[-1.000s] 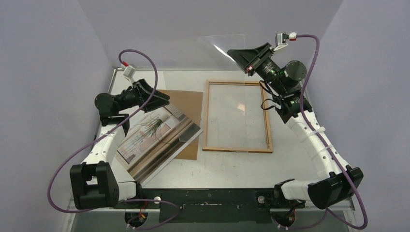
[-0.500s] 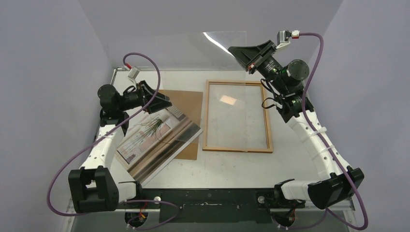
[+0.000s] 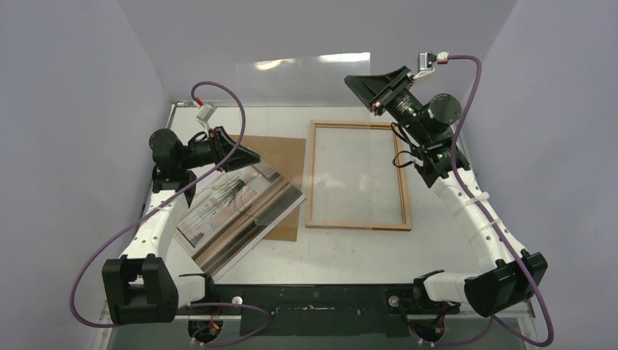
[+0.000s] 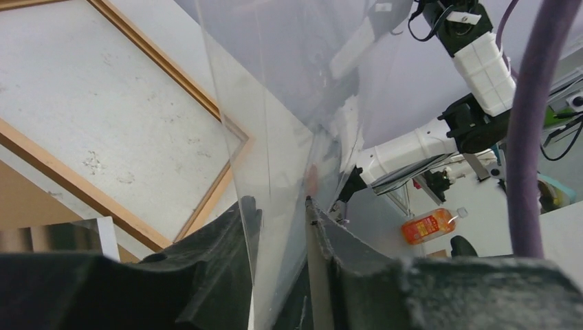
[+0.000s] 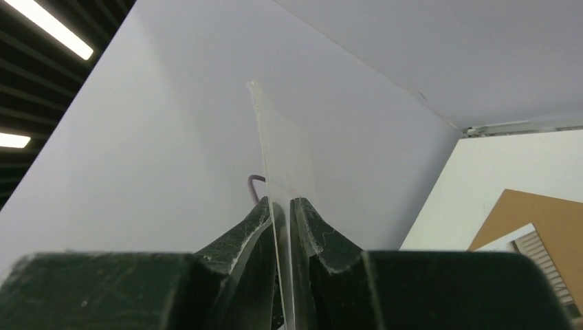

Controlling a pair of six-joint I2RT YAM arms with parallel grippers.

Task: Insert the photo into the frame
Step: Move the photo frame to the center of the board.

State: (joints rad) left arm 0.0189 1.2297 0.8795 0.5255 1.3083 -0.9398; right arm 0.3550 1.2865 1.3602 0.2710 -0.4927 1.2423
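Note:
The frame (image 3: pixel 357 222), thin reddish-brown wood, lies flat on the table right of centre and also shows in the left wrist view (image 4: pixel 206 103). The photo (image 3: pixel 233 208), beige bands with a green plant, lies face up left of it. A clear pane (image 3: pixel 313 69) stands in the air at the back. My right gripper (image 3: pixel 362 86) is shut on its right edge (image 5: pixel 285 158), fingers (image 5: pixel 258 220) close against it. My left gripper (image 3: pixel 251 154) sits at the pane's lower left; the pane (image 4: pixel 275 103) passes between its jaws (image 4: pixel 278 203), which stand apart with a gap.
A plain brown backing board (image 3: pixel 280 157) lies under the photo's far corner and shows in the right wrist view (image 5: pixel 543 220). White walls close in the table at the back and both sides. The arm bases sit on the black rail (image 3: pixel 313 302) along the near edge.
The pane is still in about the same place. My left gripper has mostly closed around the pane's edge. The frame and photo have not moved.

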